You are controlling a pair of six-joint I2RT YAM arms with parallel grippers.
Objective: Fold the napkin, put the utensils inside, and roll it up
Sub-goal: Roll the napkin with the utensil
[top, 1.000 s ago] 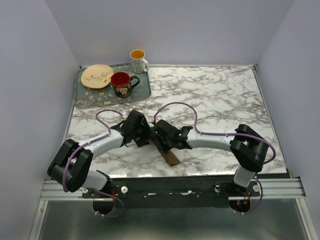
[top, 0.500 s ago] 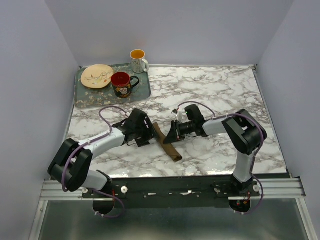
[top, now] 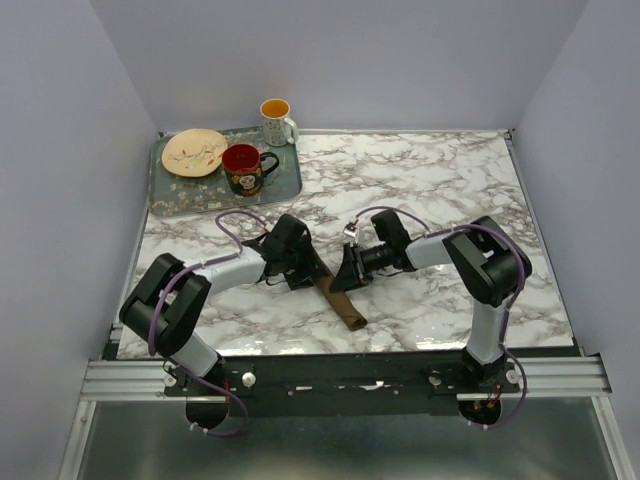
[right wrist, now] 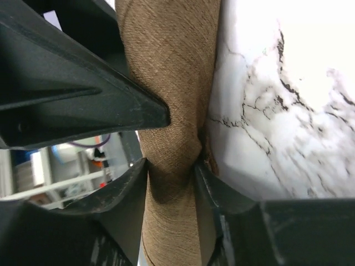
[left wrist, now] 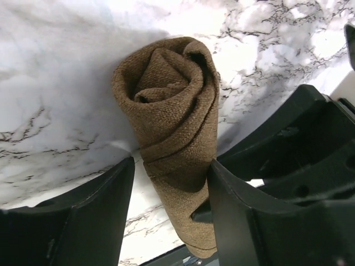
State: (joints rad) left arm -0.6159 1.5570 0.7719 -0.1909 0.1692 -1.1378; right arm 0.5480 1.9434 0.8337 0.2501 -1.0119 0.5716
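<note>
With the napkin (top: 335, 290) rolled, I see it lying diagonally on the marble surface (top: 450, 180).
L gripper (left wrist: 169, 183) & R gripper (right wrist: 171, 166): jaws of both straddle the roll, open around it.

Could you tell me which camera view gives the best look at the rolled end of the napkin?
The left wrist view: the napkin shows its spiral end face-on, with the left gripper straddling the roll. The right wrist view shows only the roll's side. The top view shows the whole roll, small and partly hidden by the arms.
</note>
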